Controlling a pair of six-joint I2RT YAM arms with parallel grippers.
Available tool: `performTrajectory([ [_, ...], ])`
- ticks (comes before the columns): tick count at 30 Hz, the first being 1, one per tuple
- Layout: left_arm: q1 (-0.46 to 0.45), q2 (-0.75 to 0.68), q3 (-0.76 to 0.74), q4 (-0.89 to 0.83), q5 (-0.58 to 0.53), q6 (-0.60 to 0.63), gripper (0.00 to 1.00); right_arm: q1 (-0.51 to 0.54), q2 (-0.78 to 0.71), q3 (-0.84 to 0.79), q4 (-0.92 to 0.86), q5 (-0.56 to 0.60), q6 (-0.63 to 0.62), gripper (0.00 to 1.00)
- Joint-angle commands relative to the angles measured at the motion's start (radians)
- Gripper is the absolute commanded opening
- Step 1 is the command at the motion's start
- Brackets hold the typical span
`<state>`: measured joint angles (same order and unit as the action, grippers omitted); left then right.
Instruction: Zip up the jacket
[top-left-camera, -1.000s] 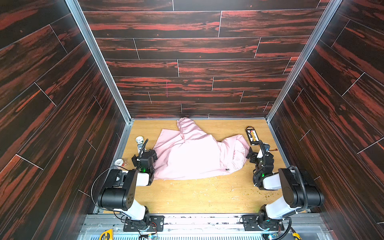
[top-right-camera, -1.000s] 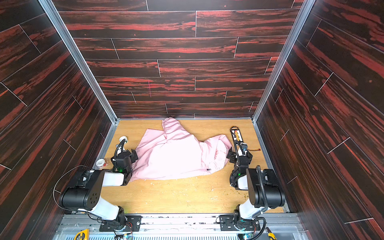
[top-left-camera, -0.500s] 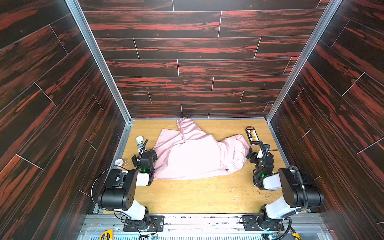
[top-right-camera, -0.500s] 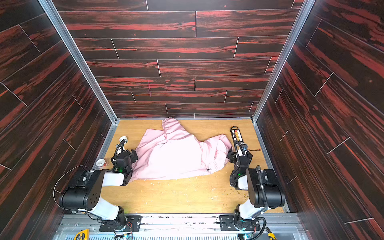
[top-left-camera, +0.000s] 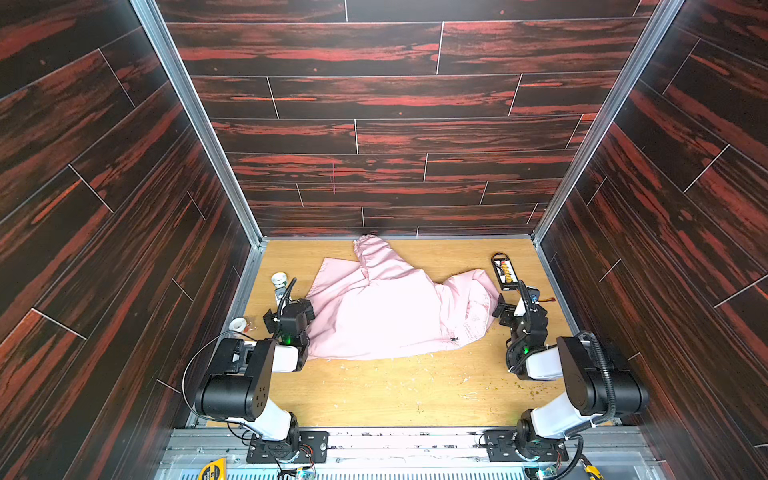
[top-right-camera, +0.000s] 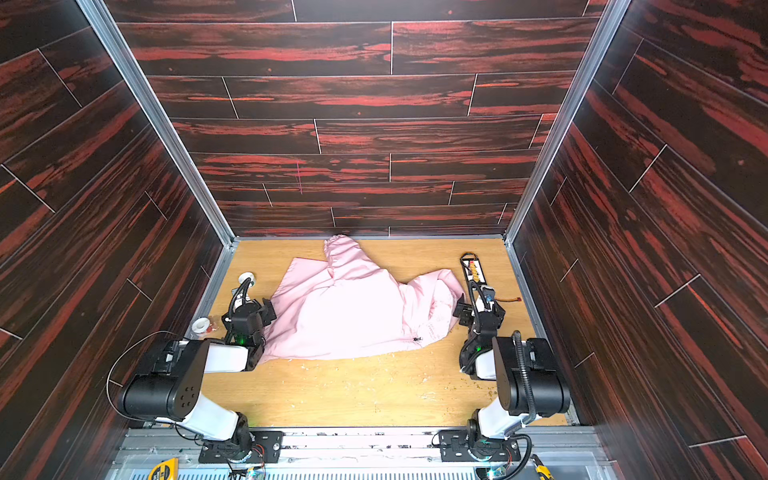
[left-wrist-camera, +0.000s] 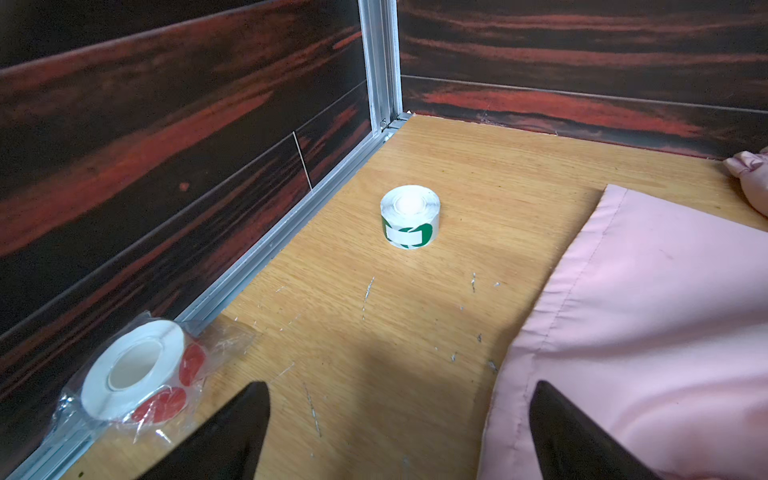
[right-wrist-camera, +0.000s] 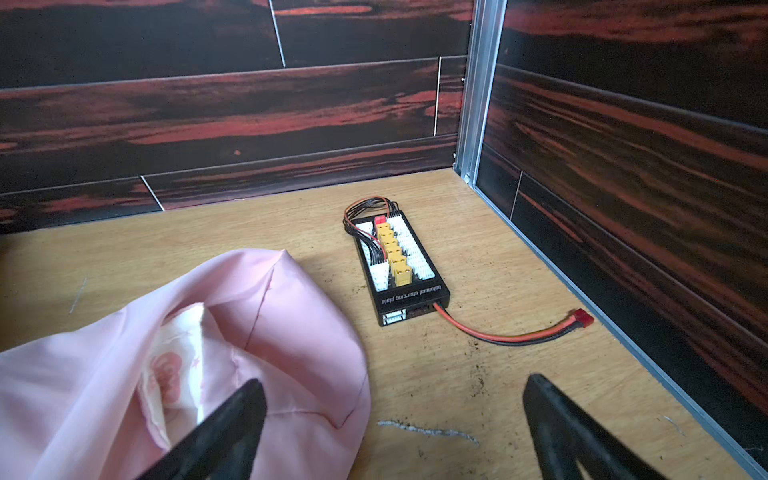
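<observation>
The jacket lies spread on the middle of the wooden table, nearer the back wall than the arm bases. It is pale pink and mostly flat. One cuffed sleeve reaches toward the back wall. Its right-hand end is bunched and folded over, and the right wrist view shows a paler printed lining there. A small dark speck sits near its front edge (too small to name).

The left gripper sits at the jacket's left edge with its fingers spread wide and nothing between them. One finger overlaps the pink hem in the left wrist view, but I cannot tell whether it touches. The right gripper is just beside the bunched right end, also spread wide and empty, with one finger in front of the cloth.

To the left of the jacket stands a roll of green-and-white labels, apart from the fabric. A plastic-wrapped roll of red stickers lies against the left wall's rail. Near the far right corner lies a black charging board with yellow connectors. Its red-and-black lead trails toward the right wall.
</observation>
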<state>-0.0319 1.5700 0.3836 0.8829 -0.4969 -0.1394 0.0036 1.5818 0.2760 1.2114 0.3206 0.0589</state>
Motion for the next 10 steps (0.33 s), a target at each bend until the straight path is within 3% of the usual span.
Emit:
performTrajectory([
  [1,0.006,-0.021,0.017,-0.009,0.001,-0.002,1.00,-0.004,-0.007,0.005,0.005,-0.005,-0.008,0.99],
  [10,0.006,-0.021,0.017,-0.009,0.003,-0.002,0.99,-0.022,-0.014,0.011,-0.020,-0.038,0.007,0.99],
])
